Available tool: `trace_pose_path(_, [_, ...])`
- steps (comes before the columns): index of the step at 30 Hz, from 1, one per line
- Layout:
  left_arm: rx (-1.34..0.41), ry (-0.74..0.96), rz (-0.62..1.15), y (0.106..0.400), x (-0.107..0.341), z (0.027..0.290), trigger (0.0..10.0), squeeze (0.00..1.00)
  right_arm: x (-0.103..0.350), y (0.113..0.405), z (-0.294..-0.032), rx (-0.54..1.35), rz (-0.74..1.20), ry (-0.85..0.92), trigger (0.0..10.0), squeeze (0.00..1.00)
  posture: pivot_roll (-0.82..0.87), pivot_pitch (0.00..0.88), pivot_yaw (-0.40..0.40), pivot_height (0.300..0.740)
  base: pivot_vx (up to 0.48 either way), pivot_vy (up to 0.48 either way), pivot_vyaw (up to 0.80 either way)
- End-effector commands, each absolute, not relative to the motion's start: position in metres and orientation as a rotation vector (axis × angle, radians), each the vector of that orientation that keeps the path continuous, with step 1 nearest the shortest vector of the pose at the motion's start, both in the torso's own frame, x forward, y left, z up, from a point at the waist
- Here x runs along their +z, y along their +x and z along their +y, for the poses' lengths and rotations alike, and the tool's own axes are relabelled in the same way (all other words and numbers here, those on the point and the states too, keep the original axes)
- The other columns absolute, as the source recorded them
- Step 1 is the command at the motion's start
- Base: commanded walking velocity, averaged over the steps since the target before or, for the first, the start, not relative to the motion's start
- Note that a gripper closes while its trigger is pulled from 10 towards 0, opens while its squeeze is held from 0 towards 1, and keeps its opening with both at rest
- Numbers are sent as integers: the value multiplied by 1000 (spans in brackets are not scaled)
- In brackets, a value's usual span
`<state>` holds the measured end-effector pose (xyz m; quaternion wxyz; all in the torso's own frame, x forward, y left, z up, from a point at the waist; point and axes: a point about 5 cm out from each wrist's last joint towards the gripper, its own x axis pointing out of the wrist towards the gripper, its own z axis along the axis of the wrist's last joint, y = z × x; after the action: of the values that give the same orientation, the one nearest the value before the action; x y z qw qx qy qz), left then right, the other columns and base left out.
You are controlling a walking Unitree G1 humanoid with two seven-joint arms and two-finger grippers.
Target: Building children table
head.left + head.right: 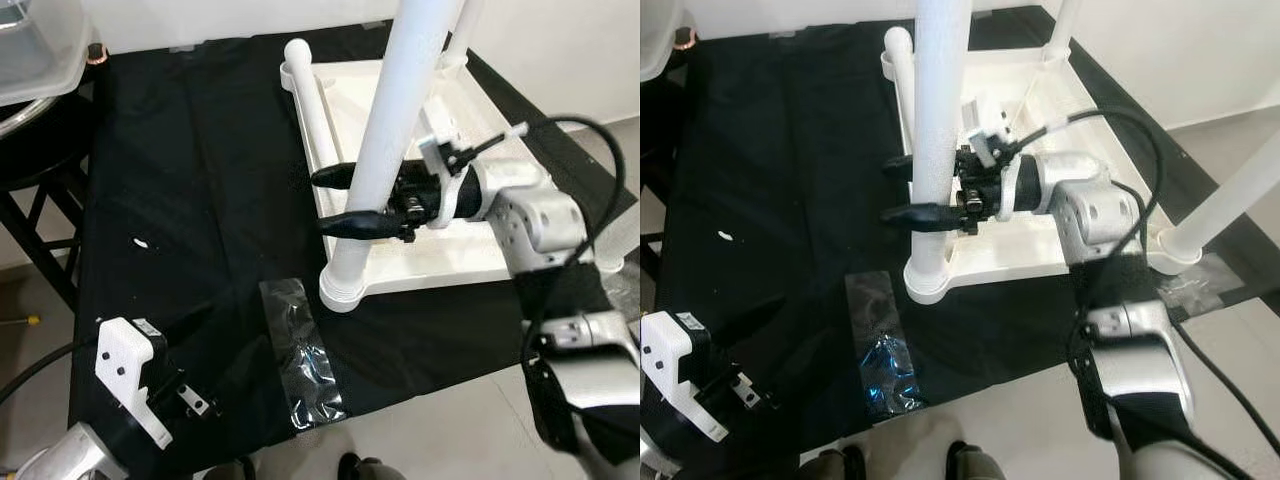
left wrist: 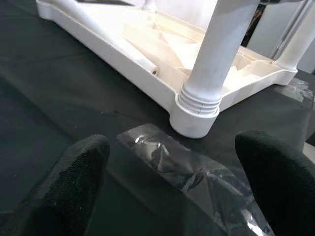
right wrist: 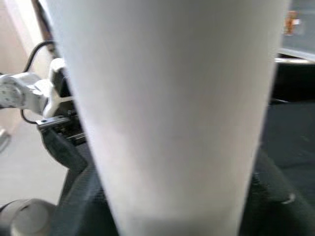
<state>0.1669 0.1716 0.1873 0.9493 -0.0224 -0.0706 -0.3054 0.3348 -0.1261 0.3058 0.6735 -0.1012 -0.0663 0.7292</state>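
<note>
1. Fingers of right gripper clamp upright white leg, socketed in upturned tabletop on black cloth.
2. Left gripper fingers apart, left of plastic bag.

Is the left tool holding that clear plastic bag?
No, the left tool is open to the left of the bag, its fingers apart and not touching it.
</note>
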Motion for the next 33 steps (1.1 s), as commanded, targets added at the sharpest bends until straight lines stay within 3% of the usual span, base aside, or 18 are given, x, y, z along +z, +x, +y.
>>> trace_pose_path(1, [-622,-41,-126,165,186,172,10000,0,303,333,-132,1656,-143,-214,0,0,109,283,-53,740,0,0,0])
trace_pose_path(8, [-618,-40,-130,166,186,172,10000,0,275,318,-135,1632,-83,-212,0,0,97,269,-65,740,0,0,0])
trace_pose_path(12, [-615,-39,-132,166,186,173,10000,0,246,306,-122,1456,-66,-167,0,0,94,265,-75,740,0,0,0])
trace_pose_path(13, [-614,-37,-131,166,185,174,10000,0,210,314,-110,930,20,-235,0,0,88,262,-72,740,0,0,0])
trace_pose_path(14, [-614,-37,-131,166,185,174,10000,0,210,314,-110,930,20,-235,0,0,88,262,-72,740,0,0,0])
trace_pose_path(16, [-613,-32,-133,170,186,176,10000,0,165,271,-96,529,106,-350,0,0,102,266,-54,740,0,0,0])
trace_pose_path(17, [-615,-30,-135,171,186,176,10000,0,159,259,-93,451,115,-336,0,0,85,247,-43,740,0,0,0])
trace_pose_path(29, [-639,-32,-153,180,186,174,10000,0,177,278,-84,406,49,-231,0,0,72,218,-34,740,0,0,0])
trace_pose_path(30, [-638,-31,-155,180,187,174,10000,0,179,278,-83,404,42,-223,5686,0,72,218,-34,740,0,0,0])
trace_pose_path(31, [-638,-31,-155,180,187,174,10000,0,179,278,-83,404,42,-223,5686,0,72,218,-34,740,0,0,0])
trace_pose_path(32, [-638,-30,-156,181,187,174,10000,0,182,276,-81,389,29,-192,10000,349,69,217,-32,740,0,0,0])
trace_pose_path(33, [-637,-29,-157,181,187,174,10000,0,188,275,-78,398,8,-156,10000,1000,69,217,-32,740,0,0,0])
